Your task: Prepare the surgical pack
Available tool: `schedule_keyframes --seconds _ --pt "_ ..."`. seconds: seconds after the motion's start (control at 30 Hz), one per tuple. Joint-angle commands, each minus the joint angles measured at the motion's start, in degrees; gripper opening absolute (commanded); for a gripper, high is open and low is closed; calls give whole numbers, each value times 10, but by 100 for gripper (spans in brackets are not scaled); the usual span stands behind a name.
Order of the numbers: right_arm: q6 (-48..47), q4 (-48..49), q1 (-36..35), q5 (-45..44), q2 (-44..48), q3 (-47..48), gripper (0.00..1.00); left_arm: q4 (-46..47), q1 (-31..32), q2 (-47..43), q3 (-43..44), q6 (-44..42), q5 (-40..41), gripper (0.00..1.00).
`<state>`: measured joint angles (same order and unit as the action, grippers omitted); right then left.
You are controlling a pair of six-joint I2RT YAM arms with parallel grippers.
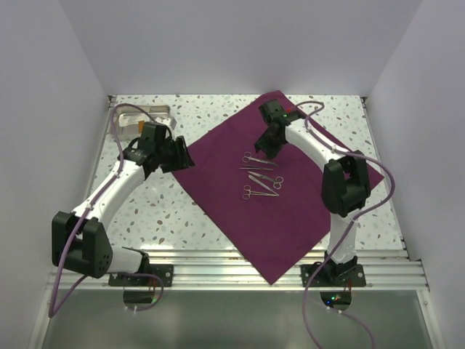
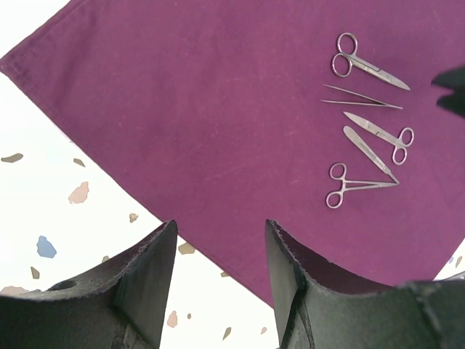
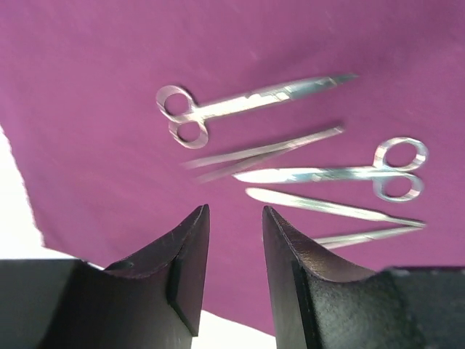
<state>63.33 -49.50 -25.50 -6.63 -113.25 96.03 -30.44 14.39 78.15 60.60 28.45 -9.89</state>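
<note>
The surgical pack is a deep purple cloth (image 1: 290, 211) spread flat as a diamond-shaped sheet on the speckled table. Several steel instruments (image 1: 260, 177) lie side by side at its middle: scissors (image 2: 363, 67), tweezers (image 2: 361, 97), more scissors (image 2: 381, 131) and forceps (image 2: 356, 185). My left gripper (image 1: 184, 154) is open and empty, hovering over the cloth's left edge (image 2: 218, 109); its midpoint in the left wrist view (image 2: 221, 233) lies over that edge. My right gripper (image 1: 264, 148) is open and empty above the cloth's far part (image 3: 87, 87), just beyond the scissors (image 3: 240, 105) and tweezers (image 3: 265, 151).
A pale tray-like object (image 1: 149, 116) sits at the far left of the table behind the left arm. Aluminium rails (image 1: 218, 262) run along the near edge, and the cloth's near corner hangs over them. White walls enclose the table on three sides.
</note>
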Motion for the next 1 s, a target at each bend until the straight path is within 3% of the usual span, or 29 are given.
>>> schedule_keyframes --seconds 0.0,0.2,0.97 --pt "102 -31 2 -60 -28 41 38 21 1 -19 -5 -1 6 56" --pt "173 -83 3 -65 -47 44 37 25 1 -14 2 -10 -7 56" --pt "223 -59 12 -61 -93 -1 31 11 1 45 60 -38 -34 56"
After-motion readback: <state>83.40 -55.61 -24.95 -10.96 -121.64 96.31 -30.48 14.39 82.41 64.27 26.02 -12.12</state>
